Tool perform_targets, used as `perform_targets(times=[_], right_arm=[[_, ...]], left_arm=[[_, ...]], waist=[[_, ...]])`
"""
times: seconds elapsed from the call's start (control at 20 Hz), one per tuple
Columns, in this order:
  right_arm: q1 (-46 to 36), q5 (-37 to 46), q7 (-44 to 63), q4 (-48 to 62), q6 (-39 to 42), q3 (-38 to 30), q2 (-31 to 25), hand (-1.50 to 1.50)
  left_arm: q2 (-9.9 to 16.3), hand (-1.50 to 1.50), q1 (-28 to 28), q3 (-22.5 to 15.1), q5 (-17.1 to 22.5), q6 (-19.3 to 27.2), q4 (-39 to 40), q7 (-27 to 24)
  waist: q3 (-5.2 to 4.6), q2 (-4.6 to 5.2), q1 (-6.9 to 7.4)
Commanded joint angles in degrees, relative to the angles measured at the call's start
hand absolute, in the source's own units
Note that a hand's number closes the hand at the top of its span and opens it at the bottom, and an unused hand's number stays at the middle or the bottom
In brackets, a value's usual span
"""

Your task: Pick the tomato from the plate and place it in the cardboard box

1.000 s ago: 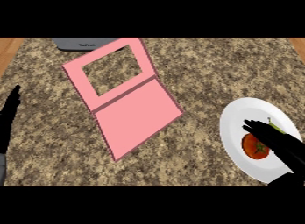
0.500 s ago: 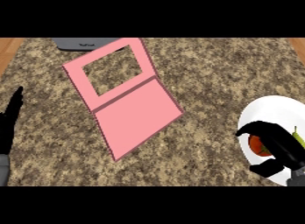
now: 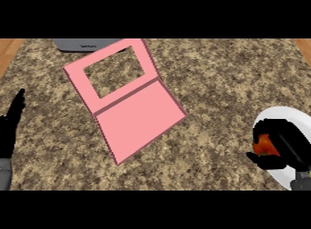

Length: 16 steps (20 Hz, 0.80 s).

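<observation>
The red tomato [image 3: 264, 146] lies on the white plate [image 3: 302, 122] at the right edge of the counter. My right hand [image 3: 288, 144] is curled round it and hides most of it; only a red patch shows on its left side. The cardboard box [image 3: 116, 71] is pink and sits left of centre, with its flat lid [image 3: 142, 118] folded out towards me. My left hand [image 3: 6, 130] rests open at the left edge, fingers pointing up, far from the box.
A grey object [image 3: 86, 44] lies at the counter's back edge behind the box. Wooden floor strips [image 3: 0, 53] show beyond both sides of the speckled counter [image 3: 224, 80].
My right hand's fingers went from lying straight over the tomato to curled round it. The plate has shifted a little to the right. The left hand and box have stayed put.
</observation>
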Motion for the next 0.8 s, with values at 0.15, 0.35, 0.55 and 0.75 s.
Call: perform_targets(times=[0.15, 0.35, 0.55, 0.75], right_arm=[[9.4, 10.6, 25.2, -13.1, 3.8, 5.1, 9.2, 1.5], [15.0, 16.6, 36.4, -28.1, 9.0, 7.3, 10.7, 1.5], [16.1, 19.7, 39.7, -43.3, 11.2, 13.0, 13.4, 1.5], [9.5, 21.8, 39.9, -47.2, 14.9, 17.3, 13.9, 1.5]], left_arm=[[0.9, 0.0, 0.6, 1.3, 0.3, -0.2, 0.6, 0.0], [-0.9, 0.0, 1.7, 0.2, -0.8, 1.1, -1.0, 0.0], [0.4, 0.0, 0.9, 0.9, -0.3, -0.3, -0.5, 0.8], [0.7, 0.0, -0.2, 0.1, -0.6, -1.7, -2.1, 3.1]], waist=[[-0.06, -0.35, -1.19], [0.02, -0.36, -1.23], [0.11, -0.27, -0.8], [0.17, 0.01, 0.05]])
